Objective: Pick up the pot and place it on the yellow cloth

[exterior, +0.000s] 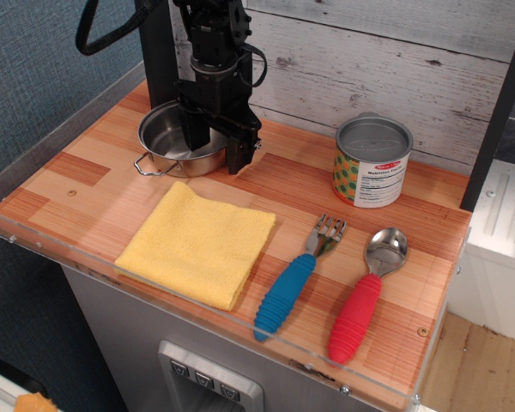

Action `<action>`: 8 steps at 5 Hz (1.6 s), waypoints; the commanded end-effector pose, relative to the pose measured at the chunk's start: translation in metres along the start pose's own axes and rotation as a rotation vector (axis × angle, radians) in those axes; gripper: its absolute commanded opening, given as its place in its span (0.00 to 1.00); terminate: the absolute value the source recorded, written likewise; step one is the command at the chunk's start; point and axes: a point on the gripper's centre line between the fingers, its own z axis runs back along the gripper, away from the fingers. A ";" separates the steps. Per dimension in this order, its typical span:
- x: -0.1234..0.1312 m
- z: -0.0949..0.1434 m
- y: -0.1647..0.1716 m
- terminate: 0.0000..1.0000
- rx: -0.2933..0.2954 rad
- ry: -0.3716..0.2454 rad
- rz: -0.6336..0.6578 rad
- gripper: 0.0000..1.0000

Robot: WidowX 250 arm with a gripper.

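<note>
Pot: the pot (173, 142) sits near the back left corner of the table (429, 249). It is small, round and shiny.
How it will feel: I think it is light and hard. It will not bend or squash. The smooth metal looks slippery, so it could slide out of a weak pinch.
Where to grab: the thin right wall of the pot looks like the best spot, one finger inside and one outside. The wire loop handle at the front left is very thin and would be hard to catch.
Gripper: the gripper (217, 146) is spread apart and holds nothing. One finger hangs inside the pot and the other hangs just outside the right rim. It looks ready to pinch that wall.
Yellow cloth: the yellow cloth (195, 244) lies flat by the front edge, toward the left, just in front of the pot. It is soft, so the pot should land gently.
Hidden: the arm covers the back right part of the pot, so I cannot see the second handle. I cannot tell if the fingertips touch the pot.
Other things: a can (372, 161) stands near the back right. A fork (293, 281) and a spoon (366, 296) lie near the front right, well apart from the pot.
</note>
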 end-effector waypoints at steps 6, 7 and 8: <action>-0.007 0.062 0.014 0.00 0.141 -0.050 0.045 0.00; -0.011 0.072 0.008 0.00 0.145 -0.040 0.045 0.00; -0.023 0.080 -0.004 0.00 0.140 -0.034 0.056 0.00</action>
